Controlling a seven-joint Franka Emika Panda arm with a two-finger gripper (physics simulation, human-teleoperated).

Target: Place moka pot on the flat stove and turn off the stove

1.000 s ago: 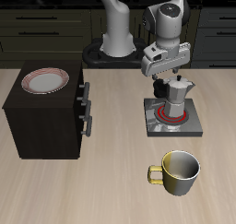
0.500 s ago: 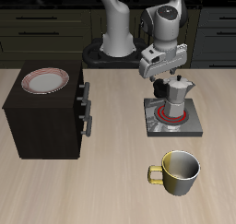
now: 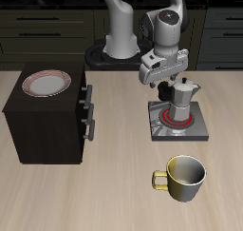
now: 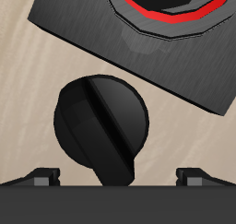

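The moka pot sits on the flat stove, rings red, as the empty, spread claw slides back toward the knob.

Your arm reaches forward from its base at the back of the table, white links folding down to a wrist that points almost straight down. Your gripper hangs low, close to the tabletop, with nothing between its fingers. In the wrist view, both fingertips show spread wide apart, so the jaws stand open, level with each other and holding nothing
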